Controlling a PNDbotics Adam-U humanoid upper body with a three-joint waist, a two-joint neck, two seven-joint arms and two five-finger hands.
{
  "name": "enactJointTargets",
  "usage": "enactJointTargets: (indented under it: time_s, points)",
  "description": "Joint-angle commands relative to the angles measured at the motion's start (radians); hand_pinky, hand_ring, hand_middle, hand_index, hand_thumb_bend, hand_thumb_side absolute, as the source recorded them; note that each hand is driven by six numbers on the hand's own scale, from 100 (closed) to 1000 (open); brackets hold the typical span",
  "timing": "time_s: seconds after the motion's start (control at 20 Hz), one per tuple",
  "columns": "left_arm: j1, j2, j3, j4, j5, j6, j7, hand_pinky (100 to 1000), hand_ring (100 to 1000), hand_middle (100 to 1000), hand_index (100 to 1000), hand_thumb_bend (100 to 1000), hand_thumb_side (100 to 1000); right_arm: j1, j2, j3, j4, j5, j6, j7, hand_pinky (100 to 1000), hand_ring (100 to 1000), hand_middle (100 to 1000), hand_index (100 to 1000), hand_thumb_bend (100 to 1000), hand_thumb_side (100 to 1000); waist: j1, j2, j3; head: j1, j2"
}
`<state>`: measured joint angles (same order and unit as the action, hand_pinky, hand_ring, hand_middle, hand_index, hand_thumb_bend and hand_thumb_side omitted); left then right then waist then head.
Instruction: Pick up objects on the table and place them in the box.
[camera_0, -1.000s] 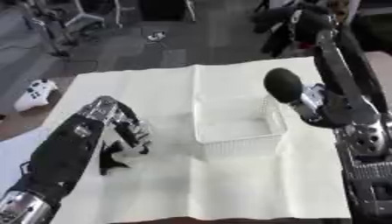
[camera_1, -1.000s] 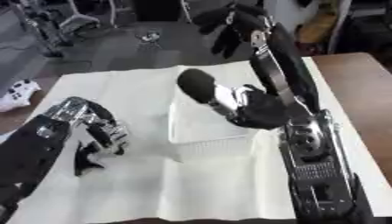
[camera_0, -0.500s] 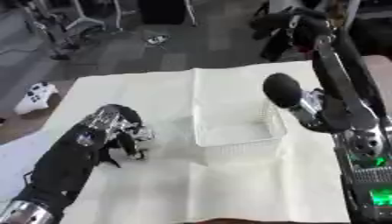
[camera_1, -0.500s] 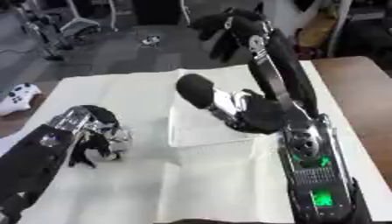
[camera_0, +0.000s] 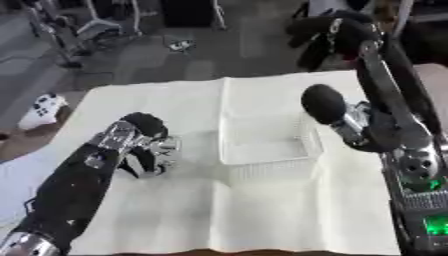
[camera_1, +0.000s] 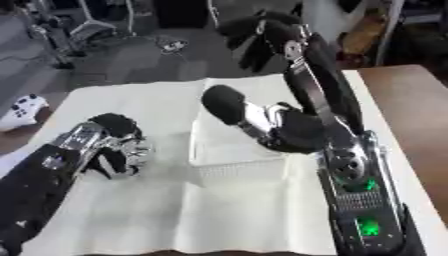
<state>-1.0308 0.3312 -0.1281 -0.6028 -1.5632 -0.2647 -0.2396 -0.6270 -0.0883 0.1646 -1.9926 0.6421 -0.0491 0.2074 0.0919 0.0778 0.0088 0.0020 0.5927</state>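
A clear, empty-looking plastic box stands in the middle of the white cloth. Left of it my left hand rests low on the cloth, fingers curled down round a small whitish thing that I cannot make out. A short gap separates this hand from the box's left wall. My right arm rises over the box's right side. The right hand hangs high beyond the table's far edge, fingers relaxed and holding nothing.
A white game controller lies off the cloth at the far left. Bare brown table shows to the right of the cloth. Office chairs stand on the floor behind the table.
The left hand's fingers have curled in tighter over the whitish thing and it has edged slightly toward the box. The right arm has stayed raised.
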Motion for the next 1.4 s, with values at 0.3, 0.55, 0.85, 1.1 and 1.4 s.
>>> enactJointTargets:
  time_s: [0.3,0.55,0.85,1.1,1.4]
  points:
    - [-0.081,0.058,-0.01,-0.093,0.112,0.001,0.037,100,100,100,180,100,482,-0.007,-0.008,0.002,-0.007,-0.005,-0.001,0.014,453,499,590,760,748,1000,0.001,-0.021,0.004,0.017,-0.002]
    - [-0.111,0.04,-0.056,-0.14,0.205,-0.055,0.117,100,100,100,179,100,495,-0.007,-0.005,0.005,-0.007,-0.005,-0.004,0.022,454,500,590,760,748,1000,0.003,-0.024,0.0,0.023,0.001]
    - [-0.152,0.005,-0.118,-0.176,0.269,-0.147,0.159,100,100,100,180,100,500,-0.009,0.0,0.008,-0.007,-0.006,-0.007,0.026,454,500,590,760,745,1000,0.006,-0.023,-0.009,0.027,0.0]
    - [-0.179,-0.025,-0.148,-0.188,0.286,-0.196,0.18,100,100,100,181,100,498,-0.013,0.007,0.013,-0.007,-0.008,-0.012,0.029,454,500,590,760,742,1000,0.01,-0.02,-0.018,0.031,-0.007]
    - [-0.19,-0.058,-0.172,-0.179,0.282,-0.259,0.2,100,100,100,184,100,496,-0.017,0.016,0.017,-0.007,-0.009,-0.016,0.029,455,500,590,760,736,1000,0.013,-0.018,-0.029,0.029,-0.016]
